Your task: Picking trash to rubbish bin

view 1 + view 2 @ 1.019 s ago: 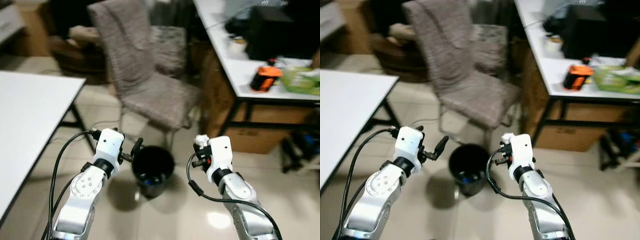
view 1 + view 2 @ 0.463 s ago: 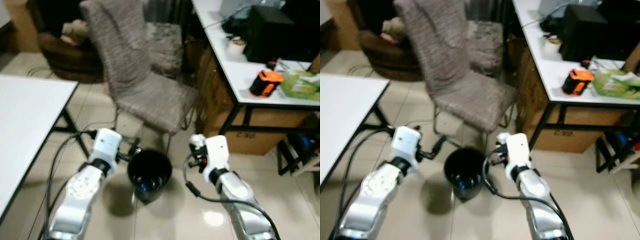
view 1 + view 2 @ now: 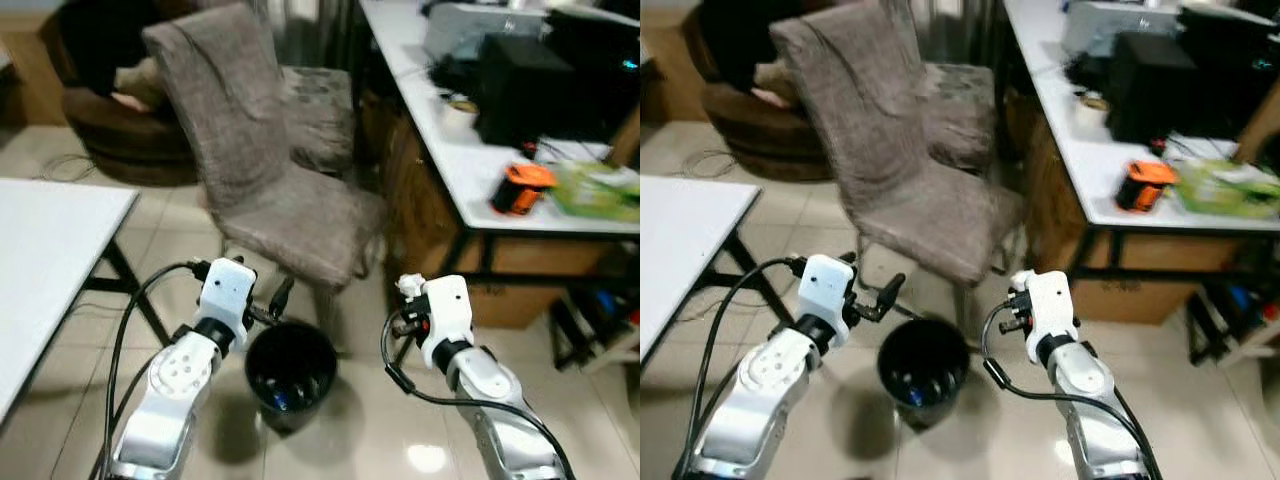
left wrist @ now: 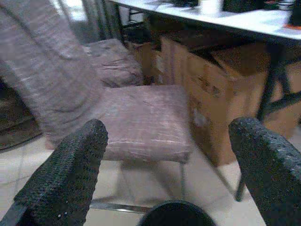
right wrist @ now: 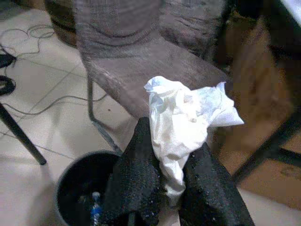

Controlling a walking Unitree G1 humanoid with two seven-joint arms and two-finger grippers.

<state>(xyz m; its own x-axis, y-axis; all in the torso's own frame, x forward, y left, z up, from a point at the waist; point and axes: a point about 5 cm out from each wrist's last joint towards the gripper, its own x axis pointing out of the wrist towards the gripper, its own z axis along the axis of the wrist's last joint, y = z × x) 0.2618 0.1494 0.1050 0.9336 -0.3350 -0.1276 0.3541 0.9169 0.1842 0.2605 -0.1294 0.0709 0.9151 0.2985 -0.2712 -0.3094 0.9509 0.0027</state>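
A black rubbish bin [image 3: 290,372] stands on the tiled floor in front of a chair, with some trash inside it. My right gripper [image 5: 171,141] is shut on a crumpled white tissue [image 5: 183,113]. It is held up to the right of the bin and a little above its rim [image 5: 87,162]. The tissue [image 3: 407,287] shows as a small white lump ahead of the right wrist. My left gripper [image 3: 272,305] is open with nothing in it, just left of the bin and by its far rim. Its two fingers [image 4: 66,174] stand wide apart.
A chair draped in grey fabric [image 3: 280,190] stands right behind the bin. A white table [image 3: 50,260] is at the left. A white desk [image 3: 500,160] at the right carries an orange object [image 3: 515,188] and a black box [image 3: 525,75], with cardboard boxes [image 4: 211,94] beneath.
The whole picture has shifted as the camera moved. Both arms keep the same pose either side of the bin, and the right gripper still holds the tissue.
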